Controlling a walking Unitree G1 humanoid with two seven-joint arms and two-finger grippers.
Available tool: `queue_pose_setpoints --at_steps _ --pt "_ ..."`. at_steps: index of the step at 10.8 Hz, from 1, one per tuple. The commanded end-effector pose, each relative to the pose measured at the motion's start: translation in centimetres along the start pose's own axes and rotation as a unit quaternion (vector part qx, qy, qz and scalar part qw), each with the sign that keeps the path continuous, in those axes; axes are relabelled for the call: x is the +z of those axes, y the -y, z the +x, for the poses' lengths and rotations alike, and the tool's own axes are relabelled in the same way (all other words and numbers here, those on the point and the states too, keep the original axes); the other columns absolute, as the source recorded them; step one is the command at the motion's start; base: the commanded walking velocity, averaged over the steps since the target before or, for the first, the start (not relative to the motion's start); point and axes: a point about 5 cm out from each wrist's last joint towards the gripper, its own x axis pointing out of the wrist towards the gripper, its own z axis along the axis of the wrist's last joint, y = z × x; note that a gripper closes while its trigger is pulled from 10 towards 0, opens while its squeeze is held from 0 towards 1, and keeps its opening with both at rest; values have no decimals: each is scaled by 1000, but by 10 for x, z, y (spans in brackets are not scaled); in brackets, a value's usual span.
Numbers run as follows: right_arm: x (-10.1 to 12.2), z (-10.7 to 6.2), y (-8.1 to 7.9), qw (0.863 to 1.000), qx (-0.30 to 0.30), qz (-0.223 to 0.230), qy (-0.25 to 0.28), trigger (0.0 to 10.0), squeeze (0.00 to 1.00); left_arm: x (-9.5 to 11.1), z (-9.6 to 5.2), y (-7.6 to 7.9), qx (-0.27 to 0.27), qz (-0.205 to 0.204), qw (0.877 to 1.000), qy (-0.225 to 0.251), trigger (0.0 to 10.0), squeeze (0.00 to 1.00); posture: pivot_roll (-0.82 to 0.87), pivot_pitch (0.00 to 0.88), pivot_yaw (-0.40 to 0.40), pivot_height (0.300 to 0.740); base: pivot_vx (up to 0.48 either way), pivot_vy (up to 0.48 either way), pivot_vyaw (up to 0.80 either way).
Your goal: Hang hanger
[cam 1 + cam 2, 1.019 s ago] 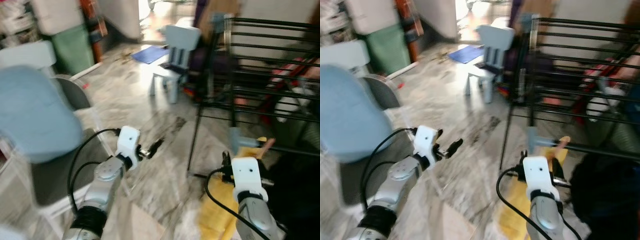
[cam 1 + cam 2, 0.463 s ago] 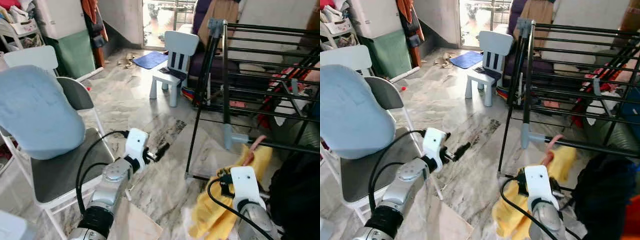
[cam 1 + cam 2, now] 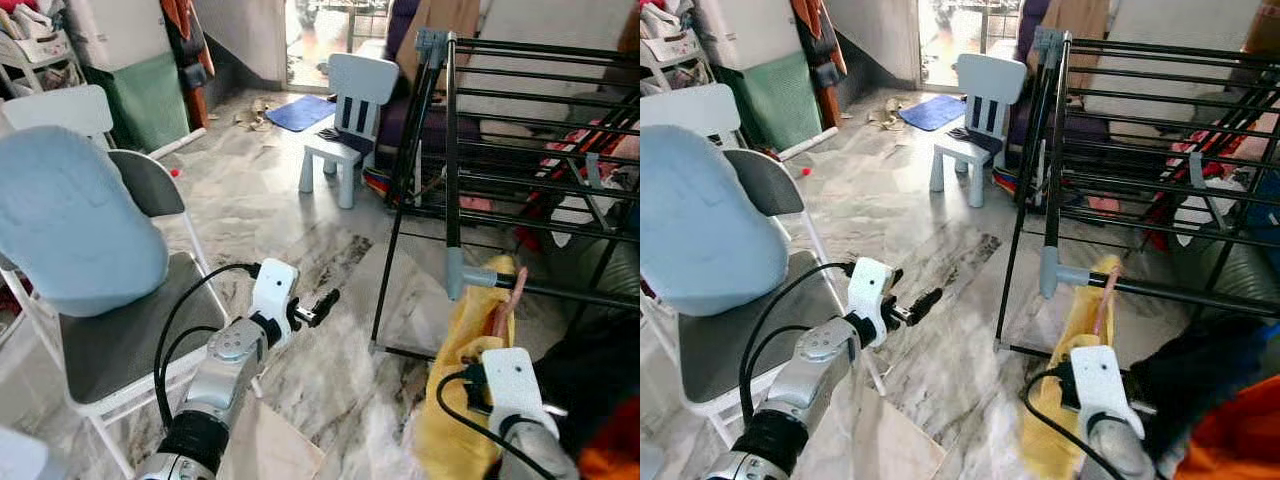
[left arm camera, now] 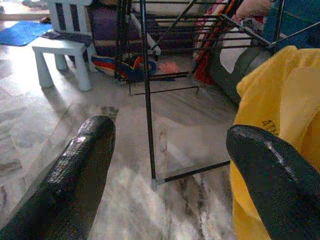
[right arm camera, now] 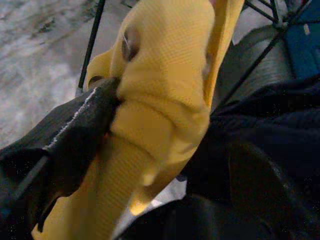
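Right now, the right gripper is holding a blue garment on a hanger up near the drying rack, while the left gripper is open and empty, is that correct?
Not quite: the garment is yellow, not blue, as the right wrist view shows. Nor is it held: the right gripper is open around it by the drying rack, and the left gripper is open and empty.

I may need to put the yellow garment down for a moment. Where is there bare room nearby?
Bare marble floor lies between the folding chair and the drying rack, up to the small white chair. The folding chair's seat front is bare too. It is crowded right of the rack's leg, where the right gripper is open around the yellow garment against dark clothes.
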Motion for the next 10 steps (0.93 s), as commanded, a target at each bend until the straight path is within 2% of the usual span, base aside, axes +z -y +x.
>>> queue_pose_setpoints --at_steps 1,6,8,9,10 --pt "12 0 0 1000 2 -11 21 10000 0 3 3 -1 -2 2 1000 -3 10000 0 -54 0 -7 740 0 0 0" --pt "26 5 -11 997 47 -16 50 10000 0 2 3 -1 4 -5 1000 -5 10000 0 -45 0 -14 740 0 0 0" --pt "22 4 -23 996 83 -14 37 10000 0 1 3 -2 3 -9 1000 -10 10000 0 -45 0 -15 740 0 0 0" --pt "22 2 -28 995 92 -8 37 0 0 0 3 -1 3 -10 1000 -12 10000 0 -45 0 -15 740 0 0 0" --pt "22 1 -30 995 94 -2 36 0 0 0 3 -1 3 -11 1000 -13 10000 0 -46 0 -15 740 0 0 0"
